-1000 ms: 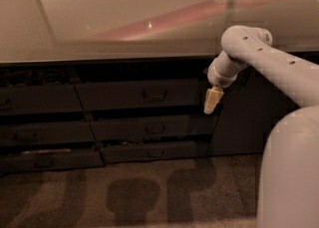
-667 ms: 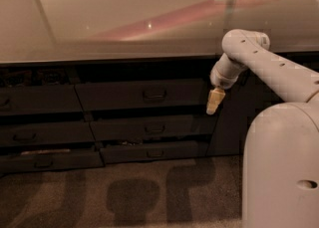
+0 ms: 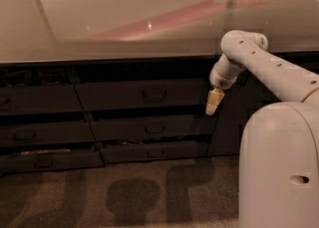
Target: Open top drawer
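Now, gripper [image 3: 213, 102] pointing down, at right end of top drawer [image 3: 114, 95]

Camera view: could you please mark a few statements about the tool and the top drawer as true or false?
1. The tool hangs at the right end of the top drawer. True.
2. The tool holds the drawer's handle. False: it is to the right of the handle, apart from it.
3. The top drawer is pulled far out. False: no tray shows, and its front sits under the countertop edge.
4. Two lower drawers are stacked beneath the top drawer. True.
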Robot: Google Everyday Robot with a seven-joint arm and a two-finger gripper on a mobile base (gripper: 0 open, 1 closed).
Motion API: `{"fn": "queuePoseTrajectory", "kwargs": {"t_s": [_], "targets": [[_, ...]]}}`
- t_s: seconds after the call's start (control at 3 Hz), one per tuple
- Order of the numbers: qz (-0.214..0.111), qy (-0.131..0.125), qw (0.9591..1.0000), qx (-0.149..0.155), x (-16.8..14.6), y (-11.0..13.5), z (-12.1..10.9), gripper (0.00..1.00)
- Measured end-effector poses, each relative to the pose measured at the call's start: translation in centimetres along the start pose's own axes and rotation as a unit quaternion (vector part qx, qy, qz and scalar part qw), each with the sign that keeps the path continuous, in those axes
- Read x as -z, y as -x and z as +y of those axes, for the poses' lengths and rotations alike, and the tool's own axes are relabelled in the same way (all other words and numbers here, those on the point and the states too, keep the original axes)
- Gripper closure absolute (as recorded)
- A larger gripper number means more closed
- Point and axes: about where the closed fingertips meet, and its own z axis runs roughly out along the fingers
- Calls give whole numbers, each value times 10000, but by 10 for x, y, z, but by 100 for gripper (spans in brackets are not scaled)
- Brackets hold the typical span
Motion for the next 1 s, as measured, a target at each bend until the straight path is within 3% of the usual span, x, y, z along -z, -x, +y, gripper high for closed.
{"fn": "queuePoseTrajectory", "kwargs": {"t_s": [0.67, 1.0], "targets": [[63, 153, 9998, -56, -12, -3, -1, 0], [63, 154, 9998, -56, -12, -3, -1, 18]]}}
